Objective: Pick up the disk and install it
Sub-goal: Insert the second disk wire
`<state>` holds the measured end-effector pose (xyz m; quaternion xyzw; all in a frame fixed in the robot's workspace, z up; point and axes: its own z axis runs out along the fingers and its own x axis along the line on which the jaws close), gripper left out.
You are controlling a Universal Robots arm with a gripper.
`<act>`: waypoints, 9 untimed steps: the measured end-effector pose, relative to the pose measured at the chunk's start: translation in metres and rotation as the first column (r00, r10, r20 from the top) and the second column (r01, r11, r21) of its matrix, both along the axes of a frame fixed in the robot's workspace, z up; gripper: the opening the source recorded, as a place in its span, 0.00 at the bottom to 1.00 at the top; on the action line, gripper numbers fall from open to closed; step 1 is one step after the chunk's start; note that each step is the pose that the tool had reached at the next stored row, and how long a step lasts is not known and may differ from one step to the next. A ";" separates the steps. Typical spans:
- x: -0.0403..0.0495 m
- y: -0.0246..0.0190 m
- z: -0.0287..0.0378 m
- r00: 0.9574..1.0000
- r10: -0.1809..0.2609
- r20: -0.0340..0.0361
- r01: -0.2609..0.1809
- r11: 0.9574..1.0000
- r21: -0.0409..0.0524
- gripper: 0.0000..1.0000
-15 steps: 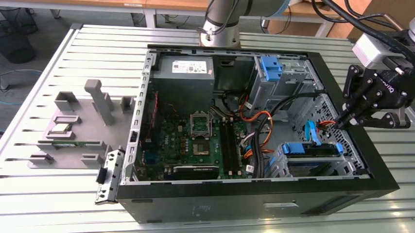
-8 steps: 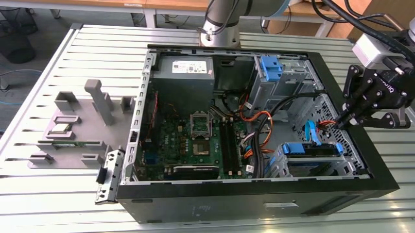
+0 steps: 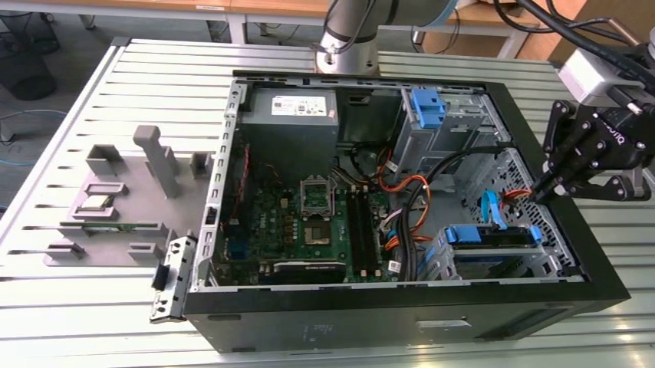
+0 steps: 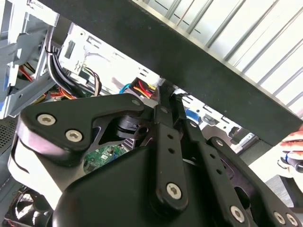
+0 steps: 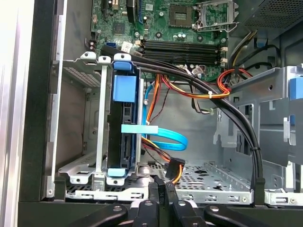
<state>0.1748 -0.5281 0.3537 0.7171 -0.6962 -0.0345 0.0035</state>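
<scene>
The disk (image 3: 492,236) sits in its blue carrier inside the metal drive cage, in the corner of the open computer case at the exterior view's lower right. In the first wrist view the disk (image 5: 119,135) stands edge-on between the cage rails, blue handle (image 5: 124,87) facing into the case. My gripper (image 3: 535,193) hangs just inside the case's wall on the exterior view's right, fingers pressed together and empty, a short way from the disk. The gripper (image 5: 162,190) points at the cage floor beside a black connector (image 5: 174,166). From behind, the gripper (image 4: 163,89) shows shut.
Black, orange and blue cables (image 5: 199,90) cross the space between cage and motherboard (image 3: 307,207). A grey power supply (image 3: 290,107) and a taller blue bracket (image 3: 427,107) sit at the case's far end. A grey fixture (image 3: 123,199) stands on the slatted table. A hand (image 4: 293,139) is outside the case.
</scene>
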 end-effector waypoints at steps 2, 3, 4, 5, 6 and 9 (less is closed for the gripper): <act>-0.0001 0.0000 0.0020 1.000 0.000 0.001 0.000 1.000 0.000 0.18; -0.0002 0.0000 0.0028 1.000 0.000 0.001 0.000 1.000 0.000 0.18; -0.0006 0.0000 0.0033 1.000 0.000 0.002 0.000 1.000 0.000 0.18; -0.0016 0.0001 0.0033 1.000 0.000 0.004 0.000 1.000 0.000 0.18; -0.0035 0.0000 0.0033 1.000 0.000 0.008 0.000 1.000 0.000 0.18; -0.0122 -0.0003 0.0033 1.000 0.000 0.018 0.000 1.000 0.000 0.18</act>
